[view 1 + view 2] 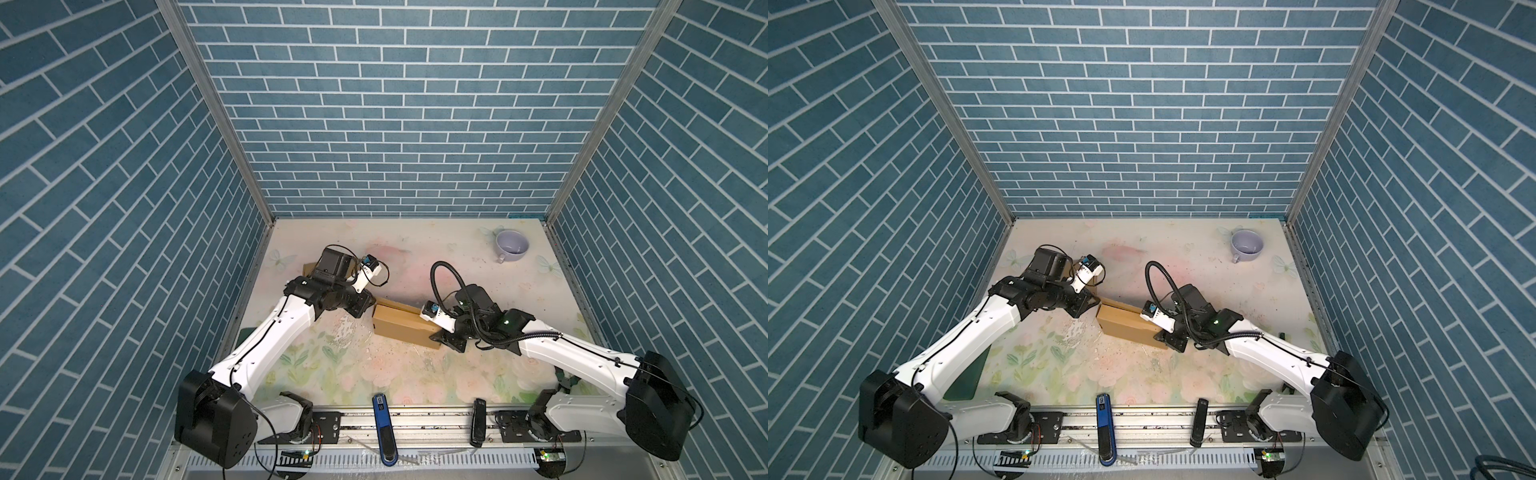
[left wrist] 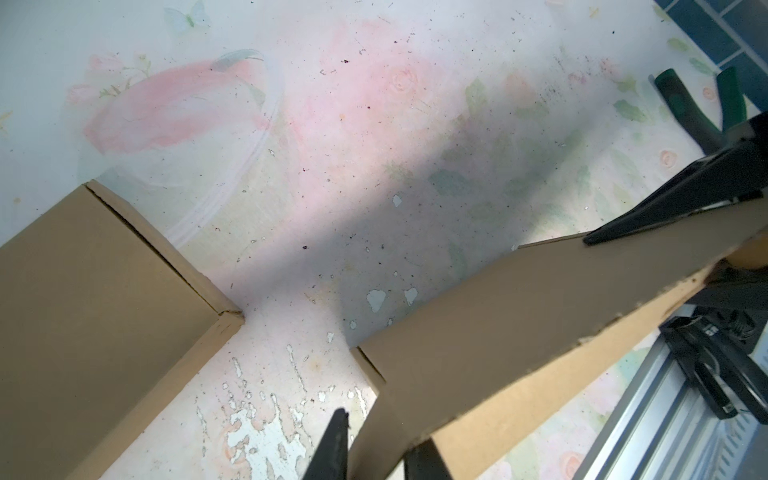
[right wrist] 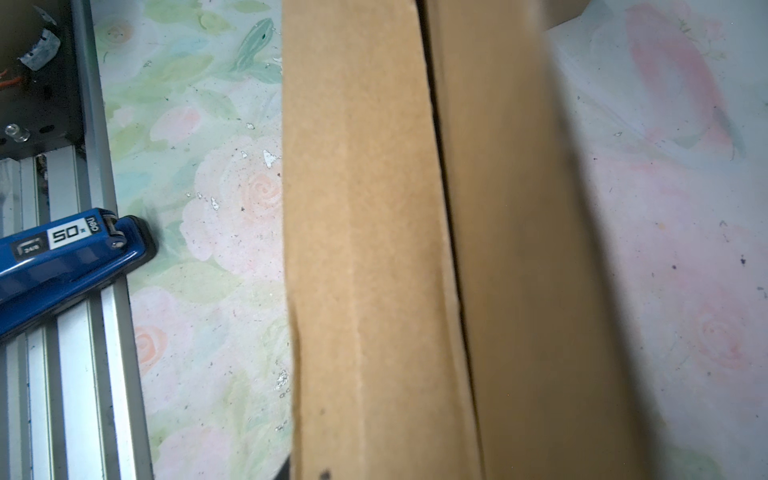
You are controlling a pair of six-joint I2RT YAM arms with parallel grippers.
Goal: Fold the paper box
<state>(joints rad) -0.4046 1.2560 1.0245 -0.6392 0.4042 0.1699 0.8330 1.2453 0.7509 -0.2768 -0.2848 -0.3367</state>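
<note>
Both arms are working the paper box, which is sitting mid-surface with one end facing each arm. The right hand is gripping the box's right end, fingers lying either side of the cardboard. It is probably anchoring the box so it isn't sliding while the other end gets folded.

The left hand is straddling a panel at the left end, jaws standing narrow with cardboard between the fingers. Can't tell if it's actually clamping.

A dark gap is showing between two panels in the right wrist view, so I'm reading the fold as unfinished.

A second cardboard piece is lying near the left hand, and that's looking like the tightest clearance. The mug is sitting well apart in the far right corner. The blue stapler and a black tool are lying across the front rail, with green-handled pliers near the right arm. None of them is blocking anything.
</note>
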